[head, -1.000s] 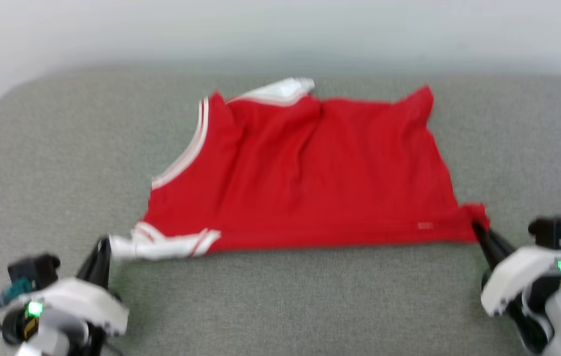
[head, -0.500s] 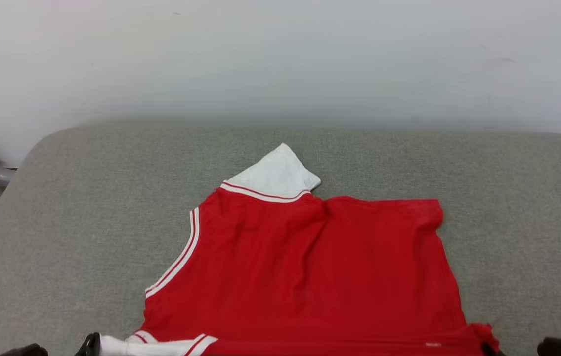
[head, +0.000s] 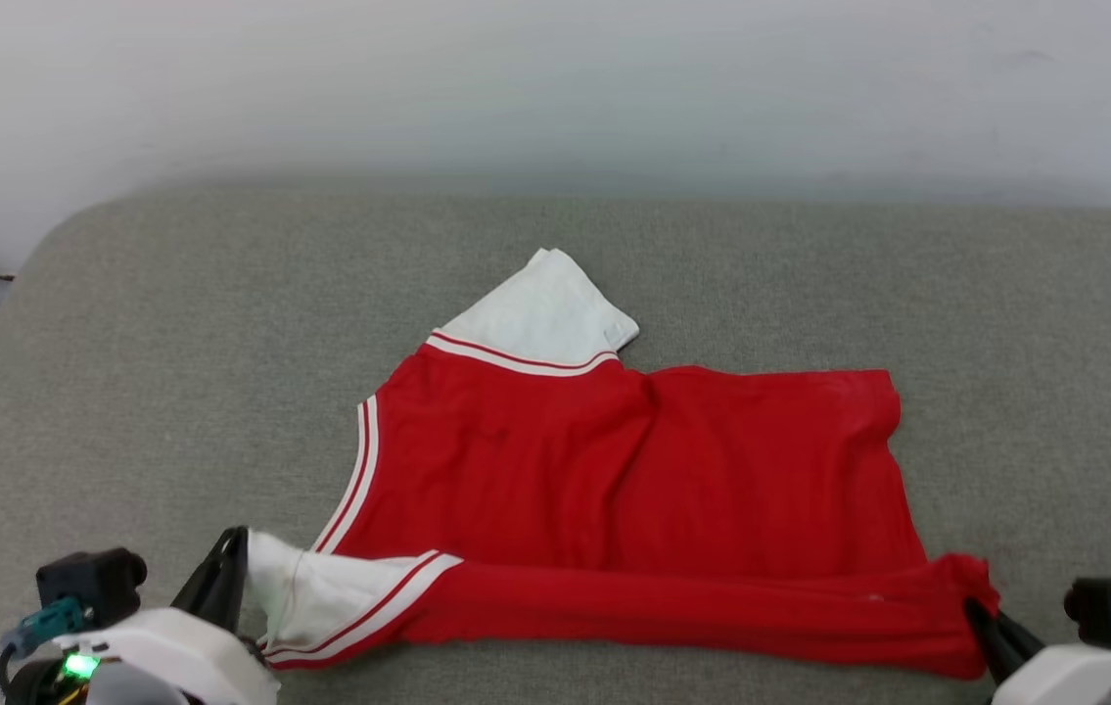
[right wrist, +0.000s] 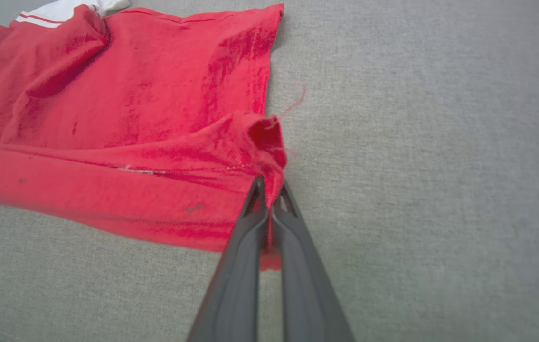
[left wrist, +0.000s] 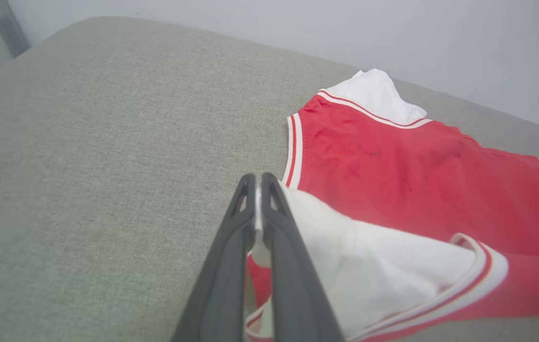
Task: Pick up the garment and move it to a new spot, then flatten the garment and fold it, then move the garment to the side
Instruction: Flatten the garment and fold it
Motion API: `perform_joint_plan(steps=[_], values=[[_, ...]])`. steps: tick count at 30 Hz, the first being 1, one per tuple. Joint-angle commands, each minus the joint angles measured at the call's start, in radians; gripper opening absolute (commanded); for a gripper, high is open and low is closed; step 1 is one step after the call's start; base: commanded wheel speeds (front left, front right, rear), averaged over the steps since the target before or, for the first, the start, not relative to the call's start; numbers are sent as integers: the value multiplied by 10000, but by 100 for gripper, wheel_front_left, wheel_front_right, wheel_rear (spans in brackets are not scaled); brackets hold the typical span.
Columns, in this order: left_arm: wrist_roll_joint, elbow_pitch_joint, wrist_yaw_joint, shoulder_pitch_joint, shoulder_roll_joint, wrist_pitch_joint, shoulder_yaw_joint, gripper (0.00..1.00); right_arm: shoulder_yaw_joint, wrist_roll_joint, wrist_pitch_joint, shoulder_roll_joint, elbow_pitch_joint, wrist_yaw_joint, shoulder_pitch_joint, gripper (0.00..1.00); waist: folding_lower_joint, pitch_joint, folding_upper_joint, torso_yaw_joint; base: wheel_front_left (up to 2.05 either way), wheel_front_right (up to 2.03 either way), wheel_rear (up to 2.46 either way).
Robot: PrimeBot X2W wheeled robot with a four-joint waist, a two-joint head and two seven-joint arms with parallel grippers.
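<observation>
Red garment (head: 633, 470) spread on grey padded surface (head: 124, 372), mid head view, pale wall (head: 555, 88) behind. Far white sleeve (head: 545, 313) lying flat, pointing toward wall, red-and-white stripe at its seam. Striped armhole trim (head: 357, 475) curving down left side of red body. Near white sleeve (head: 320, 597) at lower left, pinched by left fingers (head: 222, 578), clenched on its edge. Same in left wrist view: left fingers (left wrist: 231, 247) pressed together, thin white cloth showing between tips, sleeve bunched just right of them, striped cuff further right. Near hem corner (head: 956, 587) at lower right, gripped by right fingers (head: 997, 632). In right wrist view right fingers (right wrist: 245, 256) closed on red cloth, small tuft poking up past tips, loose thread beside it. Near edge of garment folded over and stretched as a red band between both grips, a bit blurred in right wrist view. Rest of red body resting on surface, soft creases toward far sleeve, far right corner flat.
</observation>
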Motion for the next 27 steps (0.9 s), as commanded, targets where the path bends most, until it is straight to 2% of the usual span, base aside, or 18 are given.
perform_joint_plan(steps=[1, 10, 19, 20, 22, 23, 24, 25, 26, 27], values=[[91, 287, -100, -434, -65, -31, -51, 0, 132, -135, 133, -194, 152, -28, -367, 0, -1, 334, -1, -125, 0, 0, 0], [236, 2023, -859, -2111, -472, -424, -578, 0, 964, 140, -423, -429, 1646, -25, -1895, 0, -1, 1124, -1, -221, 0, 0, 0], [145, 3809, -1572, -3000, -857, -463, -1031, 0, 1683, 486, -1193, -606, 3587, -27, -2640, 0, -1, 1458, -1, -186, 0, 0, 0], [138, 3952, -1630, -3081, -905, -455, -1087, 0, 1741, 523, -1269, -600, 3764, -27, -2692, 7, -1, 1448, -1, -177, 0, 0, 0], [139, 4226, -1771, -3158, -999, -471, -1183, 0, 1822, 650, -1404, -587, 4071, -27, -2757, 42, -1, 1390, -1, -147, 0, 0, 0], [97, 4367, -1803, -3161, -1072, -436, -1232, 2, 1853, 725, -1541, -574, 4151, -27, -2748, 79, -1, 1323, -1, -132, 0, 0, 0], [73, 4480, -1836, -3181, -1099, -415, -1257, 28, 1867, 775, -1721, -576, 4195, -25, -2758, 100, -1, 1252, -1, -120, 0, 0, 0], [52, 4586, -1832, -3205, -1102, -466, -1240, 51, 1838, 846, -1957, -552, 4192, -25, -2764, 100, -1, 1158, -1, -109, 0, 0, 0], [1, 4687, -1809, -3210, -1117, -486, -1195, 100, 1800, 844, -2280, -557, 4132, -25, -2768, 100, -1, 1062, -1, -100, 0, 0, 0], [-35, 4769, -1809, -3207, -1132, -500, -1168, 100, 1733, 831, -2593, -559, 4066, -27, -2763, 100, -1, 956, -1, -94, 0, 0, 0]])
